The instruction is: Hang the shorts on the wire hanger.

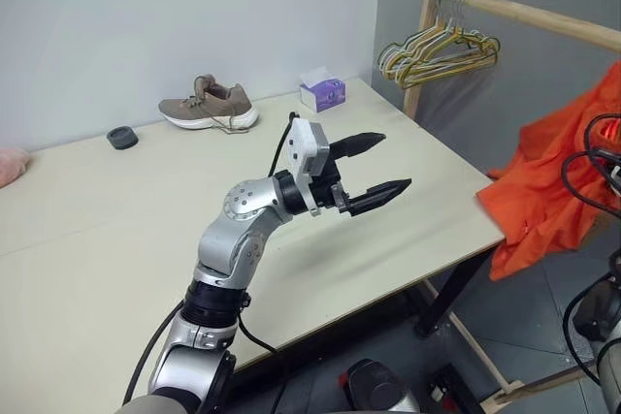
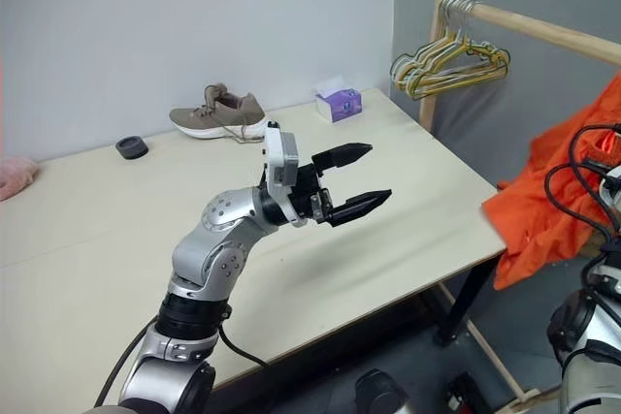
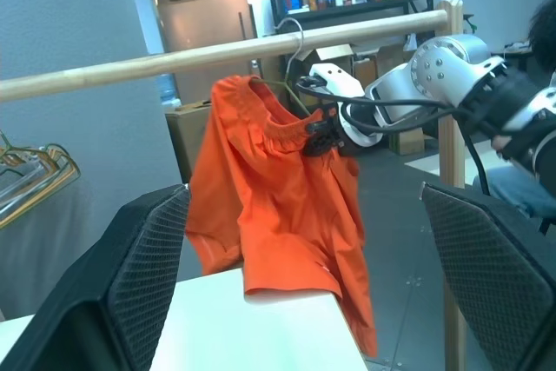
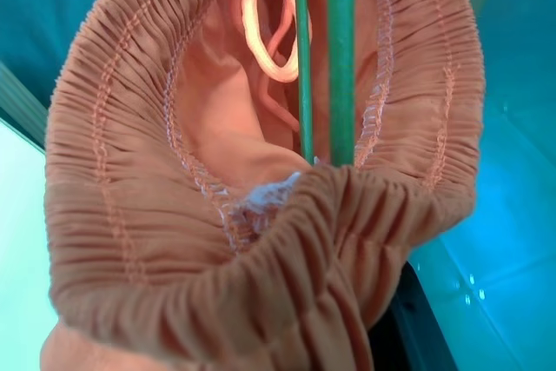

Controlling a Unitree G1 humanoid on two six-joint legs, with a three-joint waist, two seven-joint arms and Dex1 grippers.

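The right pincer (image 3: pixel 320 138) is clamped on the waistband of the orange shorts (image 3: pixel 278 206), which hang on the wire hanger (image 3: pixel 291 41) at the wooden rail (image 3: pixel 174 60). The left pincer (image 1: pixel 374 172) gapes empty above the surface (image 1: pixel 97 230). Risk: pulling away unreleased could drag both off.

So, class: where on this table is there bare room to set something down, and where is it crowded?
The table is bare across its middle and near edge, around the open left tool. Its far edge is crowded: pink cloth, black disc, shoe, tissue box. Beyond the right edge hang the shorts.
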